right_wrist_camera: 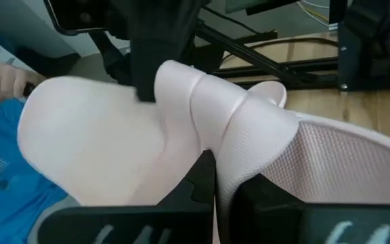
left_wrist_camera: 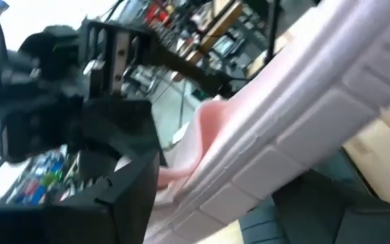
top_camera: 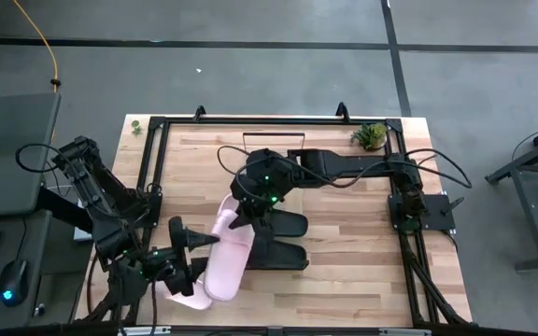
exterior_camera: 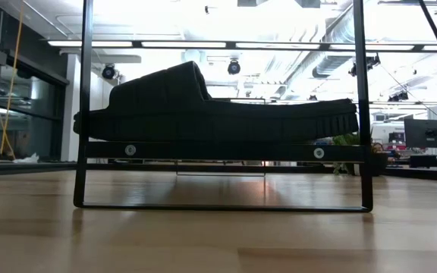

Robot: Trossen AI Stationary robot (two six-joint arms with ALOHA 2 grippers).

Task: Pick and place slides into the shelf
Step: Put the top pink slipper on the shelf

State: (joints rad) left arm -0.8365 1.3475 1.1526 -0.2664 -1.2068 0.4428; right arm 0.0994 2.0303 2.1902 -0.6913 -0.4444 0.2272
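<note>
A pale pink slide (top_camera: 226, 245) is held by my right gripper alone near the table's middle. My left gripper (top_camera: 194, 240) is opening at its left side, and my right gripper (top_camera: 247, 211) is shut on its far end. A second pink slide (top_camera: 183, 297) lies by the near-left edge, partly under the left arm. Two black slides (top_camera: 283, 225) (top_camera: 283, 254) lie side by side, right of the held slide. In the low view one black slide (exterior_camera: 203, 106) rests on the level bar of the shelf's black wire frame (exterior_camera: 86, 114). The shelf's board cannot be told from the tabletop. My left gripper is letting go of the pink slide at the long side edge of its sole (left_wrist_camera: 202, 176), the two fingers open and reached from the table's left. The sole runs slanting across that wrist view. My right gripper holds the same slide by the edge of its wide strap (right_wrist_camera: 221, 169), pinched between the two fingers from above. Whether the slide's near end rests on the table, I cannot tell.
A black frame (top_camera: 152, 168) runs around the tabletop. A small green plant (top_camera: 370, 136) stands at the far-right corner. A person's hand (right_wrist_camera: 2, 80) and blue clothing (right_wrist_camera: 2, 176) show beyond the table in the right wrist view. Bare wood lies right of the black slides.
</note>
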